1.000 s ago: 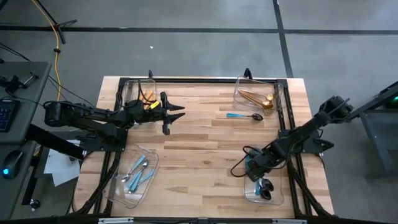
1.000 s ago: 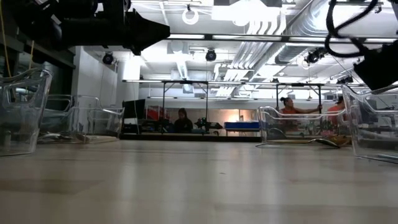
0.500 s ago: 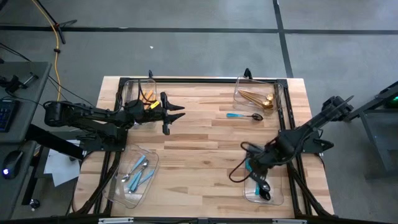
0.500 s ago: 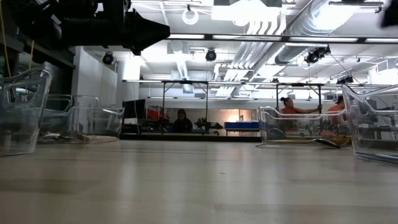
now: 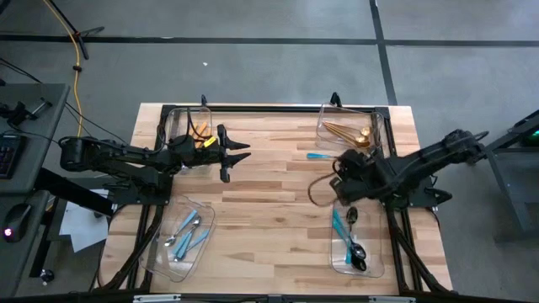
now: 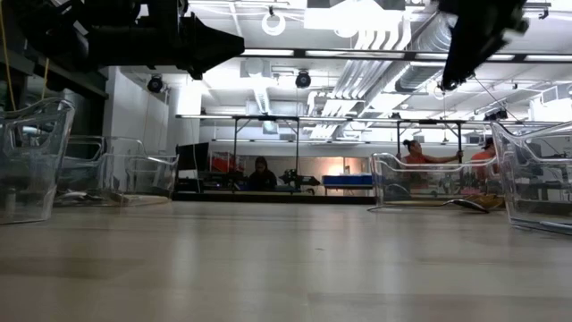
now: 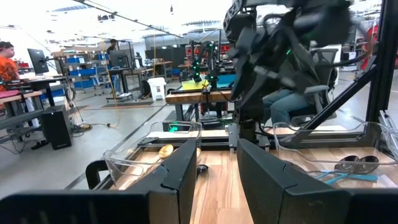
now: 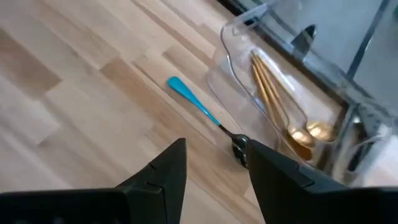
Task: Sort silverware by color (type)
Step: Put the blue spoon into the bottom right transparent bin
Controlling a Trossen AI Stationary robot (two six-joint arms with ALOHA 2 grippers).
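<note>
One teal-handled spoon (image 5: 330, 156) with a black bowl lies loose on the bare wood of the table (image 5: 269, 219), near the far right corner and just beside the clear bin (image 5: 376, 126) that holds the gold pieces (image 5: 349, 133); in the right wrist view the same spoon (image 8: 202, 112) lies slantwise, its dark bowl end close to that bin's (image 8: 233, 37) wall, and the gold pieces (image 8: 280, 109) lie lengthwise inside with their bowls together at one end. The bin at the near right corner (image 5: 381, 268) holds teal-handled black pieces (image 5: 347, 236), at least two with dark bowls showing. The bin at the near left corner (image 5: 205, 217) holds several light-blue-handled silver pieces (image 5: 187, 231) lying crosswise over one another. The bin at the far left corner (image 5: 171, 118) holds orange-handled pieces (image 5: 200, 135), partly hidden by the left arm. The right gripper (image 5: 347, 162) hangs over the table between the two right-hand bins, close to the loose spoon, its fingers (image 8: 158, 171) parted and empty. The left gripper (image 5: 238, 152) waits beside the far left bin, fingers (image 7: 180, 174) parted with nothing between them.
</note>
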